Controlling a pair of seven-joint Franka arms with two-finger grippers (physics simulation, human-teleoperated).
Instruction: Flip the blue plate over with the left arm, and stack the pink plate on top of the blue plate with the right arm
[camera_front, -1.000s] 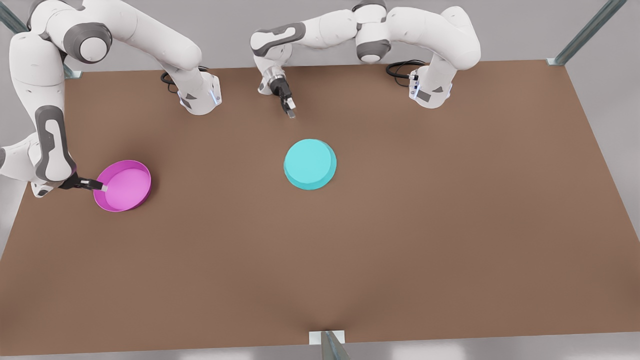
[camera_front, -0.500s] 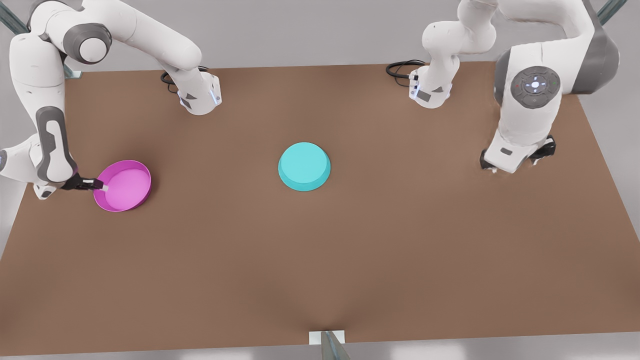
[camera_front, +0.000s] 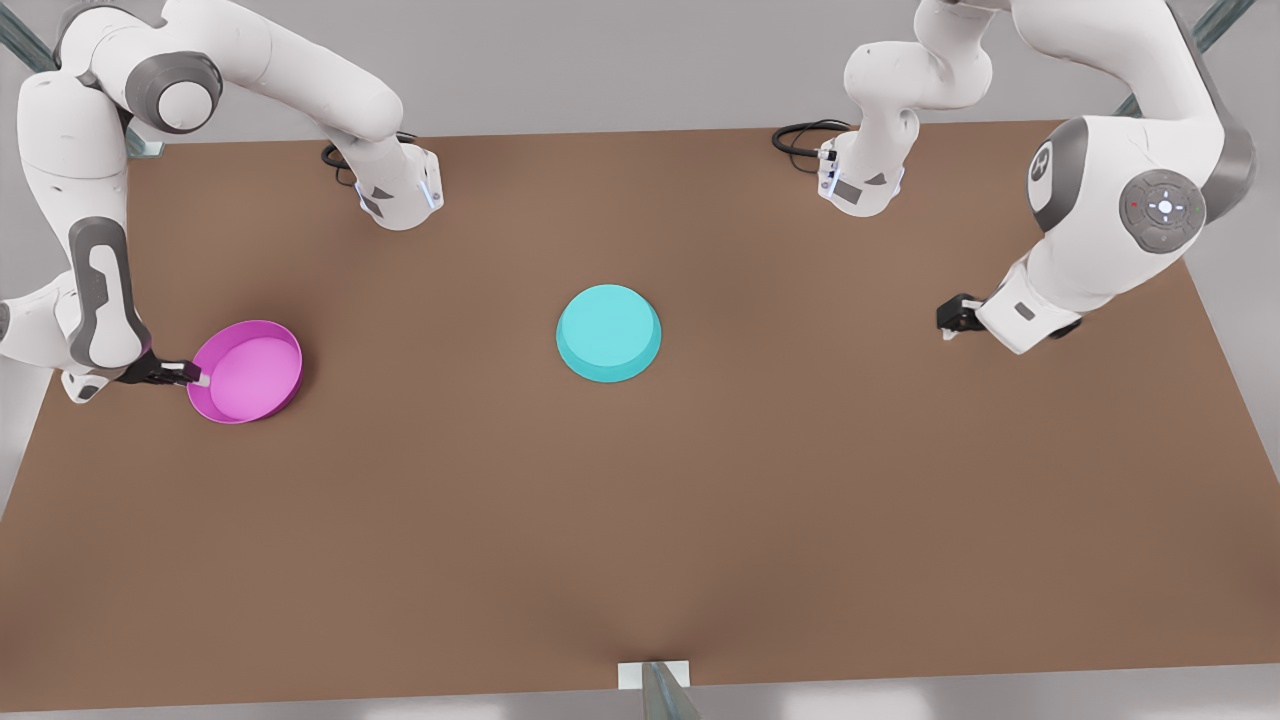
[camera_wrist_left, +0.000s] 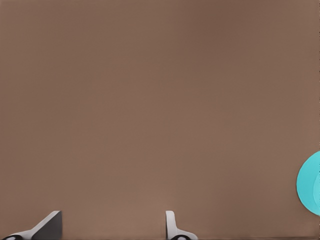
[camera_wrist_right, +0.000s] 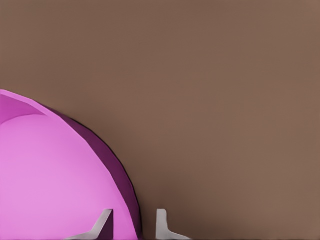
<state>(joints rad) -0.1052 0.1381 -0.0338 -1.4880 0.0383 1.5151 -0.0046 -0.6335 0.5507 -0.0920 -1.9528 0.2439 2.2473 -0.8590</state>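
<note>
Blue plate (camera_front: 608, 332) inverted; left end effector (camera_front: 948, 322) open, empty; right end effector (camera_front: 196, 376) straddling the empty pink plate (camera_front: 248, 371) rim, unclosed.

Bare table (camera_front: 640, 520) lies all around the blue plate (camera_front: 608, 332), with nothing between it and the pink plate (camera_front: 246, 371). The right gripper (camera_front: 197, 377) straddles the pink rim, seemingly unclamped; the left gripper (camera_front: 950, 322) hangs well aside.

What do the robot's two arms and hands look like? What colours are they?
Both arms are glossy white with rounded segments and grey joint bands. The left arm carries a round grey disc with small lights. The right arm looks identical. Each ends in a small black hand with pale fingertips: left hand, right hand. Black cables coil beside the bases.
</note>
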